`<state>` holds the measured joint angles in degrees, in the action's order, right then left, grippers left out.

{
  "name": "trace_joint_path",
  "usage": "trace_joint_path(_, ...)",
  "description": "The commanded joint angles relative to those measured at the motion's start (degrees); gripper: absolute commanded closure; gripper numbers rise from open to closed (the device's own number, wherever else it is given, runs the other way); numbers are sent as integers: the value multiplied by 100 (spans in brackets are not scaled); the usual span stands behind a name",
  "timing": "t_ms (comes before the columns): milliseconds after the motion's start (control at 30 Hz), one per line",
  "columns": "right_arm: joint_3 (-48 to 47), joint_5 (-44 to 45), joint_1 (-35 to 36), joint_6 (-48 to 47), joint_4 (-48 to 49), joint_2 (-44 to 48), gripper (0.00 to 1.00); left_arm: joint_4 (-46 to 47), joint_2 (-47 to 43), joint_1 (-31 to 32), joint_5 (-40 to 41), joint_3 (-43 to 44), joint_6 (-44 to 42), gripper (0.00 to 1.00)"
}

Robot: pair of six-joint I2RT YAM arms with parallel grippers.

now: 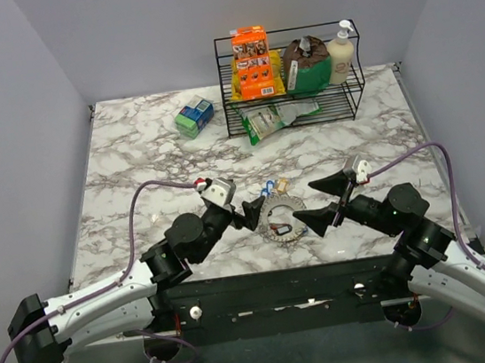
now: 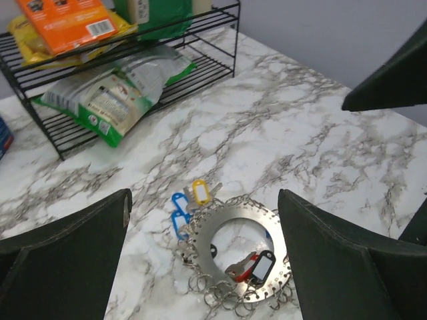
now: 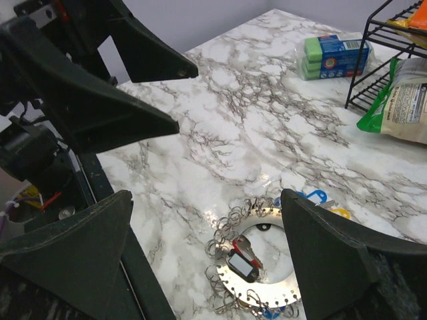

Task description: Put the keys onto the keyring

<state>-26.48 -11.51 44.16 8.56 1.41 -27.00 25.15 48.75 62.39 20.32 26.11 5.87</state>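
Note:
The keyring [image 1: 281, 219] is a flat silvery metal ring edged with many small wire loops, lying on the marble table near the front. It also shows in the left wrist view [image 2: 203, 237] and the right wrist view [image 3: 267, 291]. A black-tagged key [image 2: 264, 265] and a red-headed key [image 2: 241, 270] lie on it. A yellow-tagged key [image 2: 201, 192] and two blue-tagged keys [image 2: 179, 212] lie at its far edge. My left gripper [image 1: 251, 214] is open and empty just left of the ring. My right gripper [image 1: 321, 202] is open and empty just right of it.
A black wire rack [image 1: 291, 76] at the back holds an orange box [image 1: 253, 62], green bags and a bottle. A green and blue box [image 1: 194, 116] lies to the left of the rack. The table's front edge is close in front of the ring.

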Motion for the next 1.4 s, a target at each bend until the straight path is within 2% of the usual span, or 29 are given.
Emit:
trace_joint_path(0, -15, -71, -4, 23, 158, -50, 0, -1801, -260, 10, 939, 639, 757, 1)
trace_joint_path(233, -15, -97, -4, 32, 193, -121, 0, -1917, -490, 1, 526, 914, 828, 1)
trace_joint_path(367, -6, -97, -4, 85, 228, -261, 0, -1978, -323, 1, 781, 852, 1213, 1)
trace_joint_path(467, -6, 69, -4, 181, 228, -428, 0, -2058, -77, -95, 204, 791, 1259, 1)
trace_joint_path(600, -103, 411, -4, 304, 184, -884, 0, -1873, 239, -245, -80, 571, 1810, 1)
trace_joint_path(667, -155, 648, -4, 374, 114, -1060, 0, -1891, 345, -516, -290, 492, 1987, 1)
trace_joint_path(733, -243, 1123, -4, 550, -122, -1349, 0, -1960, 521, -849, -1035, 500, 2268, 1)
trace_joint_path(800, -445, 1771, -13, 751, -412, -1544, 0, -2048, 731, -1473, -1851, 518, 2497, 1)
trace_joint_path(900, -630, 2396, -21, 1015, -826, -1747, 0, -2407, 1030, -2072, -2251, 658, 2770, 1)
trace_joint_path(1133, -341, 3374, -241, 1622, -1081, -1220, 0, -3392, 1234, -2749, -1725, 1186, 2981, 1)
trace_joint_path(1267, -121, 3655, -312, 1807, -1108, -772, 0, -3499, 944, -2987, -1155, 1090, 3166, 1)
trace_joint_path(1367, -33, 3691, -312, 1843, -1082, -596, 0, -3429, 610, -3066, -1144, 958, 3201, 1)
